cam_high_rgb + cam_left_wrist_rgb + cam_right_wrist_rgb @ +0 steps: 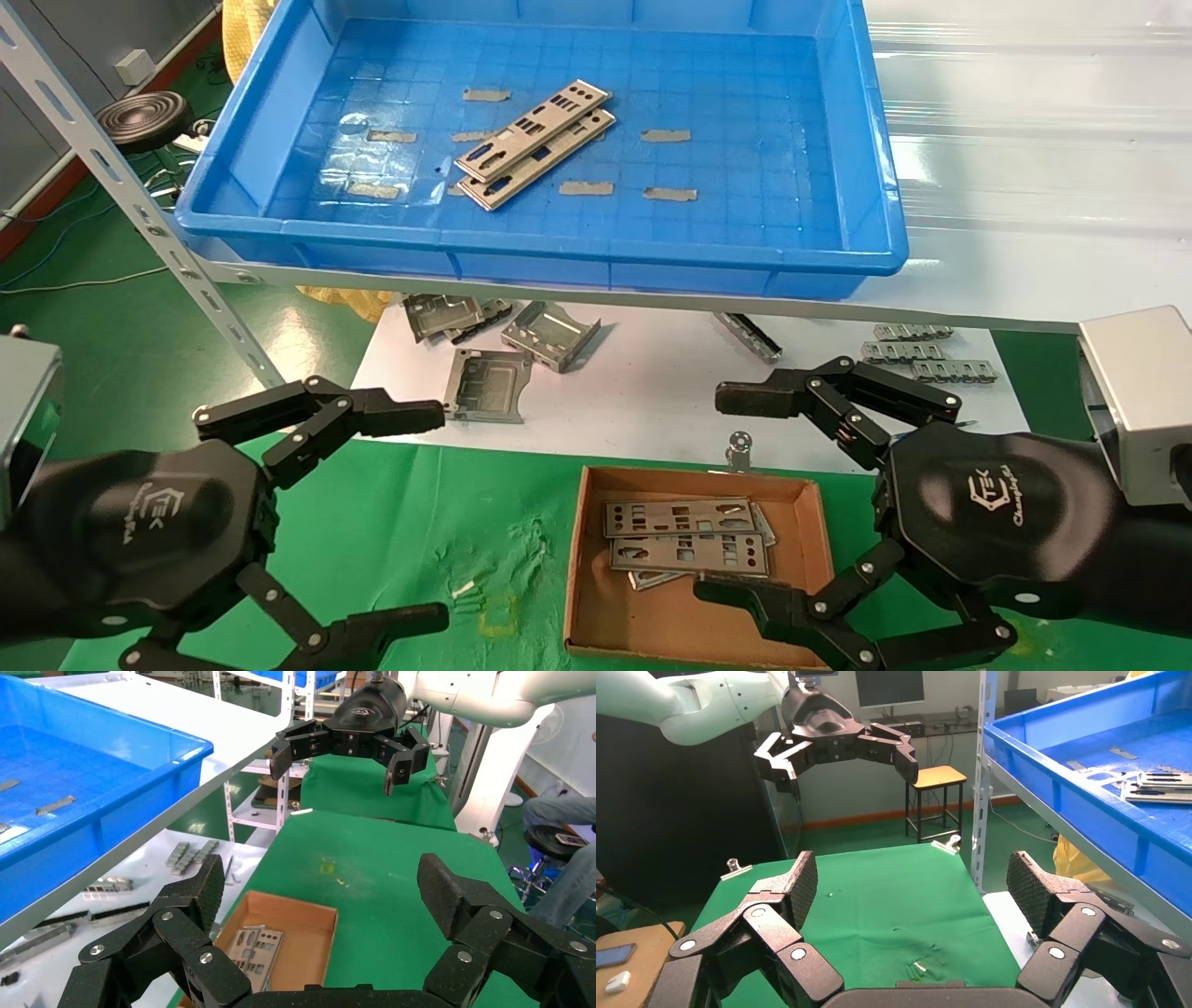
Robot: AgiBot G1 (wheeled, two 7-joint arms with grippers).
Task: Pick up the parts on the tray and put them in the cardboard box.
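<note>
- Green table [447, 503], lower frame — cardboard box [596, 615] already holds parts.
- Two parts [535, 144] lie diagonally in the tray [559, 252], upper centre.
- Left gripper [424, 517] and right gripper [736, 494] — jaws wide, empty; roughly equidistant.

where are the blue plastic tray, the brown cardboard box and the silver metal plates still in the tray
blue plastic tray [596, 264], head view, near rim
brown cardboard box [672, 620], head view, bare floor
silver metal plates [535, 142], head view, middle of the top plate
</note>
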